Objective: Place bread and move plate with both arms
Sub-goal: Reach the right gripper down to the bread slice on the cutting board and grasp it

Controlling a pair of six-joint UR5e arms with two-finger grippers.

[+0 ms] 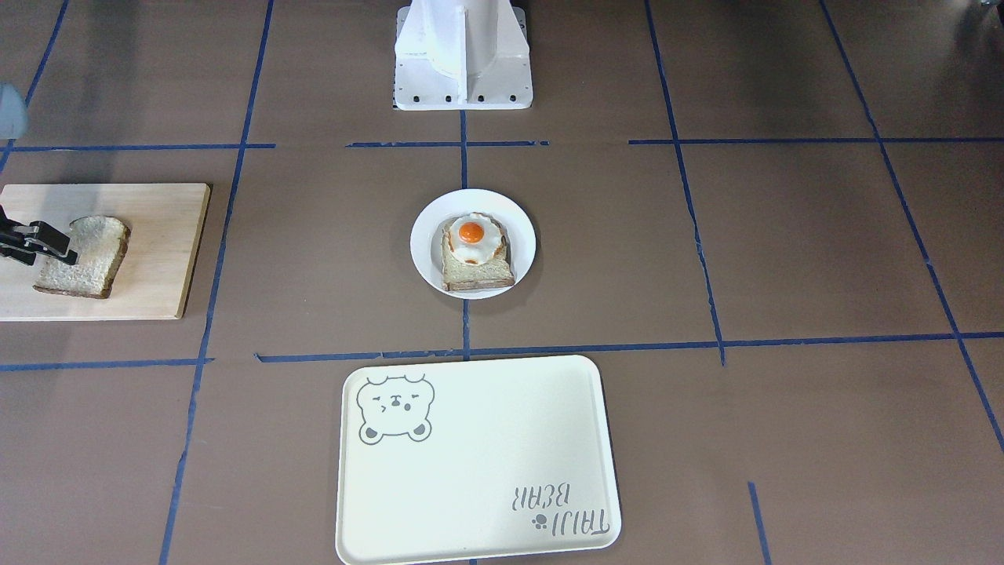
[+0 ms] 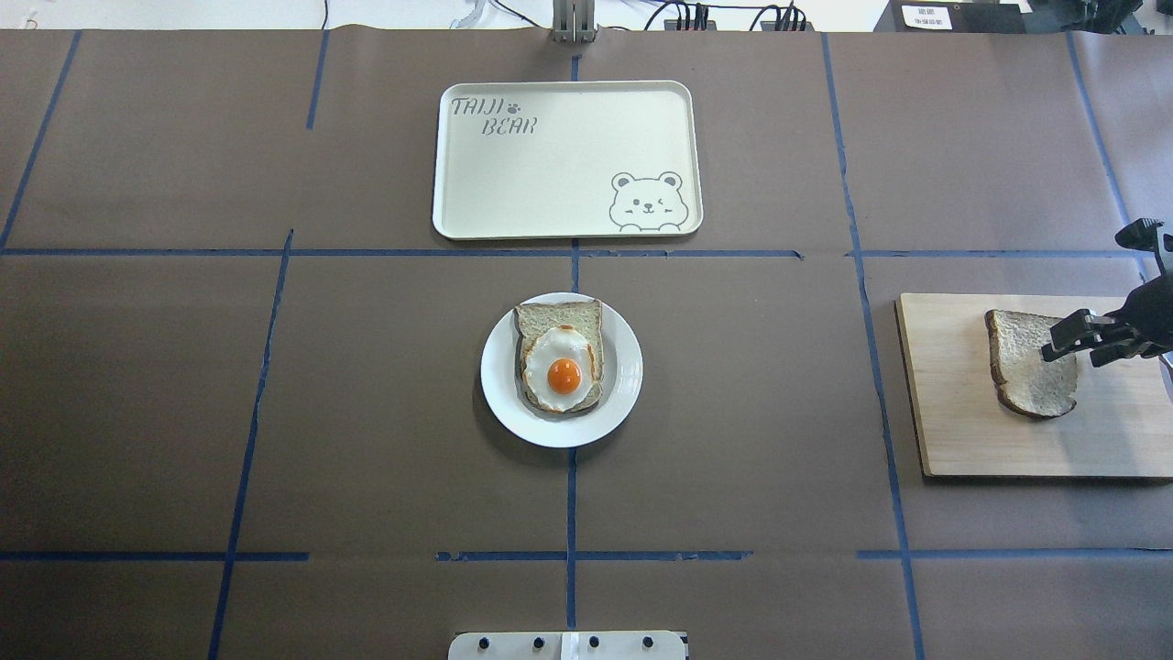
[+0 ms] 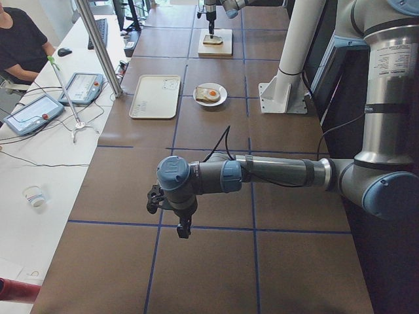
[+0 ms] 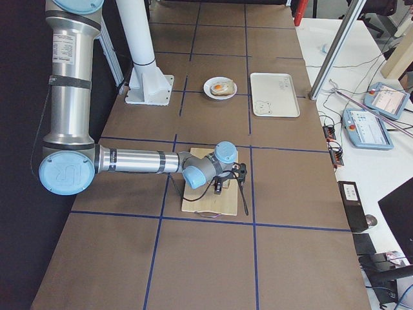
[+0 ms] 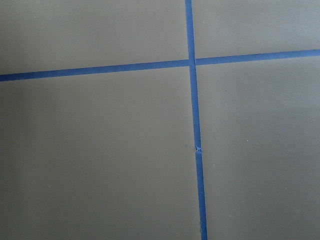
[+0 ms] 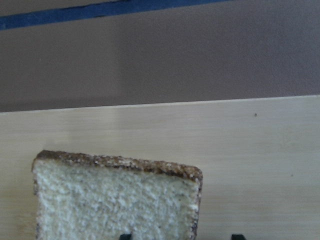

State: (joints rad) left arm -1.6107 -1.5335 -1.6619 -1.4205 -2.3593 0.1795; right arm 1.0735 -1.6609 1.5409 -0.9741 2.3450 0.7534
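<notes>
The plain bread slice (image 2: 1022,362) lies on a wooden board (image 2: 962,412) at the table's right end, also seen in the front view (image 1: 86,259) and close up in the right wrist view (image 6: 115,200). My right gripper (image 2: 1063,341) is low over the slice's outer edge. Its two fingertips stand apart, one over the bread and one beside it, so it is open. The white plate (image 2: 626,367) sits at the table's centre and holds a bread slice topped with a fried egg (image 2: 561,362). My left gripper (image 3: 180,226) hangs over bare table far to the left; I cannot tell its state.
A cream rectangular tray with a bear drawing (image 2: 550,183) lies beyond the plate on the far side. The white base pedestal (image 1: 463,55) stands on the near side of the plate. Blue tape lines (image 5: 192,125) cross the brown table cover.
</notes>
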